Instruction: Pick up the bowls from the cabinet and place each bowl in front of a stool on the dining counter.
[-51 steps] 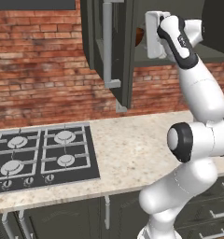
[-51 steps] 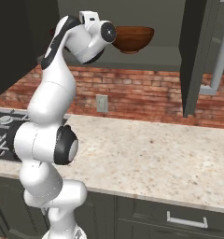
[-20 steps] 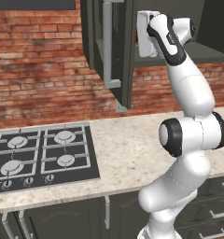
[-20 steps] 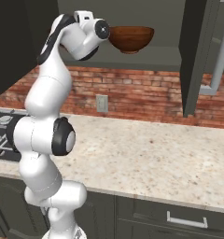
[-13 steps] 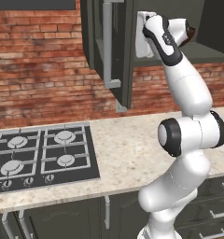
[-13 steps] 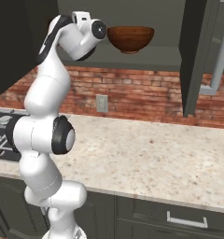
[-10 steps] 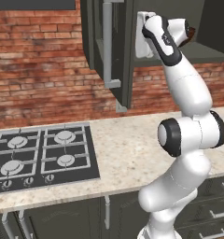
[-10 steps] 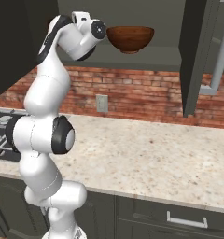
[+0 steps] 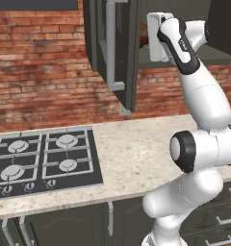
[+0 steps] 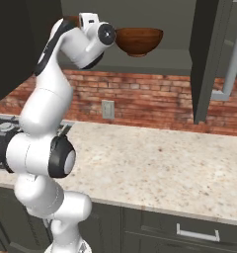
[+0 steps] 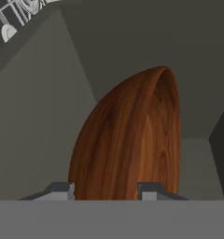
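A: What is the setting?

B: A kitchen with a red brick wall (image 9: 45,62), a beige speckled worktop (image 9: 132,158) and a black gas hob (image 9: 40,161) at its left end. Dark drawer units (image 10: 189,230) run under the worktop.

A: And the gripper?

B: The gripper (image 11: 104,189) is raised into the dark grey wall cabinet (image 10: 184,20), above the worktop. In the hand view its two finger tips (image 11: 60,189) stand on either side of the near edge of a bowl (image 11: 132,140), whose brown wooden wall rises between them. The jaws are partly drawn in and look set against the bowl's wall, one on each side.

A: Where does the bowl sit?

B: In the right base view only a sliver of it shows, behind the arm and left of the hand. I cannot tell whether it rests on the shelf or is clear of it. In the left base view a sliver of reddish brown shows behind the hand.

A: What is around it?

B: The cabinet door (image 9: 115,48) hangs open to the left, with its long silver bar handle (image 9: 111,43) facing out. A wall socket (image 10: 108,109) sits on the brick below the cabinet.
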Robot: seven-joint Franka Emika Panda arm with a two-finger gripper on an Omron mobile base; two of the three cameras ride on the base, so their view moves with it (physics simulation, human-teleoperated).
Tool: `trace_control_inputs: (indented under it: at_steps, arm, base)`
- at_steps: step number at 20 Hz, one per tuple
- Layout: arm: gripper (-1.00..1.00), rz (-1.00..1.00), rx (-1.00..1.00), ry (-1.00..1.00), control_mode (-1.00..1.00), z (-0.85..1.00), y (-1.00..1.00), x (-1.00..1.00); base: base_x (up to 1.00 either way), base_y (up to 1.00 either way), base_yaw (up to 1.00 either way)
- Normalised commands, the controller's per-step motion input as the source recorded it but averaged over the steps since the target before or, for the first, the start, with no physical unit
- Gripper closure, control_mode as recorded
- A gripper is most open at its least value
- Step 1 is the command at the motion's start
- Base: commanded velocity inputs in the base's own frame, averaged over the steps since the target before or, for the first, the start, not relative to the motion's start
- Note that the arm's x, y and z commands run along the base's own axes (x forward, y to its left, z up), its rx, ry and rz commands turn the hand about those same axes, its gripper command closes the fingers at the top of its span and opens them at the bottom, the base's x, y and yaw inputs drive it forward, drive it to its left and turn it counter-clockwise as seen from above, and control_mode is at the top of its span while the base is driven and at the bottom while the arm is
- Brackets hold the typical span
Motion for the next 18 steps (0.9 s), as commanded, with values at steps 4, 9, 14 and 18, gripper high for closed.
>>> trace_control_inputs:
  at_steps: [4,9,14,18]
  arm:
    - [1.00,-0.05,-0.06,-0.03,-1.00,-0.04,-0.31,-0.80]
    - [1.00,0.00,-0.06,0.00,-1.00,0.00,-0.28,-0.99]
    - [1.00,0.00,-0.04,0.00,-1.00,0.00,-0.54,-1.00]
    - [1.00,0.00,-0.03,0.00,-1.00,0.00,-0.56,-1.00]
  base:
    - [0.00,0.00,0.00]
    - [0.00,0.00,0.00]
    - [0.00,0.00,0.00]
    - [0.00,0.00,0.00]
